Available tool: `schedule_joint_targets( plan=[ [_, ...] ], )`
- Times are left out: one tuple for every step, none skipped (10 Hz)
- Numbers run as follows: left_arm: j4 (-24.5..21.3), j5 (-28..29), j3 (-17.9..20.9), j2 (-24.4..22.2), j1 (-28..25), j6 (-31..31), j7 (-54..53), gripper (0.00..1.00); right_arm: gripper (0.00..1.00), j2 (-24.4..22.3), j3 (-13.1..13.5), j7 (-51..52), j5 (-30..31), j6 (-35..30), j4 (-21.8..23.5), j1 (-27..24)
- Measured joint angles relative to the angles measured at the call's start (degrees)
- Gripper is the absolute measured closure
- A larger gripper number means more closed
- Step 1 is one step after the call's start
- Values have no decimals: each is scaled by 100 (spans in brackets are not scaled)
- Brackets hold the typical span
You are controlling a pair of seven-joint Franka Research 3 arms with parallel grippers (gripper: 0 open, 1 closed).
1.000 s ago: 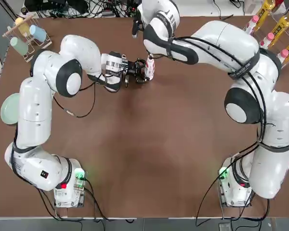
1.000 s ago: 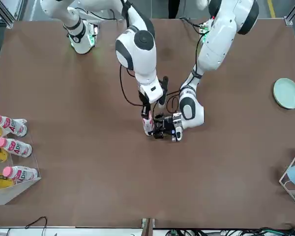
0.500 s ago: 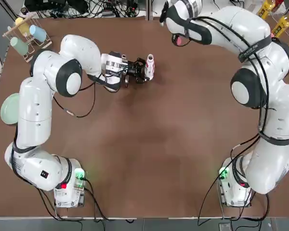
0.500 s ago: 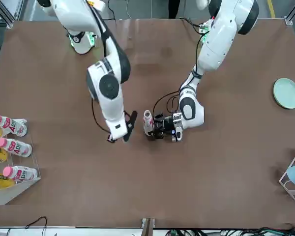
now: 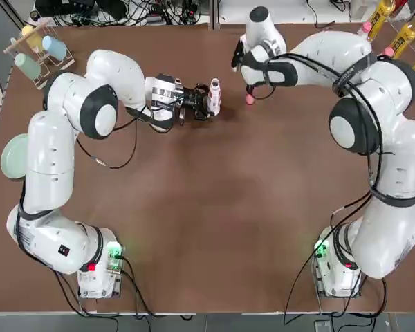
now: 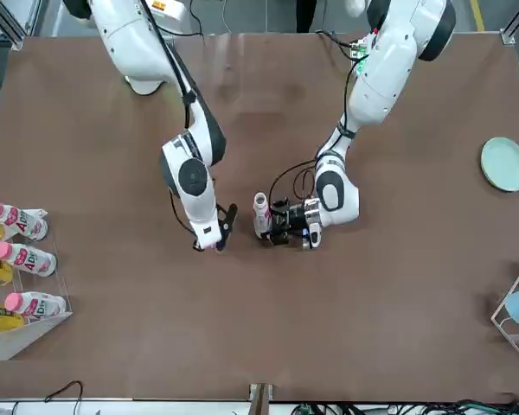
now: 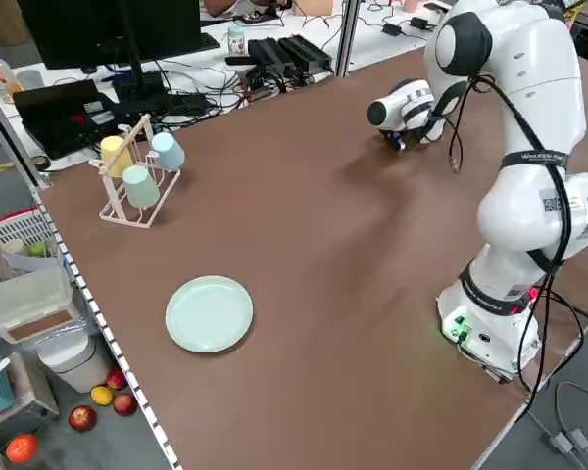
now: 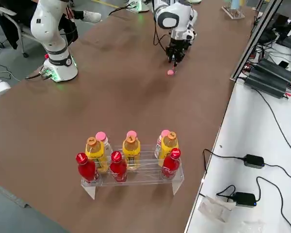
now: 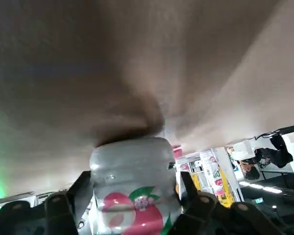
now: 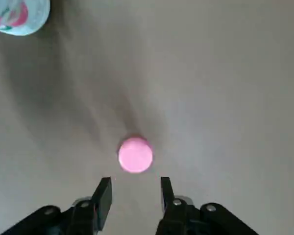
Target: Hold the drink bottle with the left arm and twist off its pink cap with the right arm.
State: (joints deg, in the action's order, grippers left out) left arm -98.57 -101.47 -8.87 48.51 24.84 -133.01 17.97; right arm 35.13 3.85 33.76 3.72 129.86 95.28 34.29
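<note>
Bottle [image 5: 214,97] clamped in left gripper [image 9: 136,181] | right gripper [image 10: 137,182] open, empty, pink cap [image 10: 135,154] just beyond | table edges [image 5: 221,311] well apart

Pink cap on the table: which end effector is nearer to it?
Right. The right end effector hovers just beside the pink cap; the left end effector is farther off, at the bottle.

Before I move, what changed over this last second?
The right gripper moved from the bottle toward the robot's right and let go of the pink cap, now just past its parted fingertips. The left gripper and the bottle between its fingers stayed put.
</note>
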Motion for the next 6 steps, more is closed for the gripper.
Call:
schedule_joint_targets(
  plan=[
    [0, 0, -1, 0, -5, 0, 4, 16, 51, 0, 4, 0, -13, 18, 31, -15],
    [0, 0, -3, 1, -9, 1, 5, 13, 48, -2, 5, -1, -18, 19, 30, -17],
    [0, 0, -3, 1, -9, 1, 5, 10, 43, -4, 6, -5, -19, 20, 28, -18],
    [0, 0, -4, 1, -11, 1, 5, 4, 37, -16, 12, -21, -20, 19, 18, -24],
    [0, 0, -4, 1, -17, 1, 5, 3, 25, -65, 30, -49, -20, -13, -7, -34],
    [1, 0, -4, 1, -23, 1, 5, 1, 10, -180, 58, -117, -21, -179, -45, -59]
  ],
)
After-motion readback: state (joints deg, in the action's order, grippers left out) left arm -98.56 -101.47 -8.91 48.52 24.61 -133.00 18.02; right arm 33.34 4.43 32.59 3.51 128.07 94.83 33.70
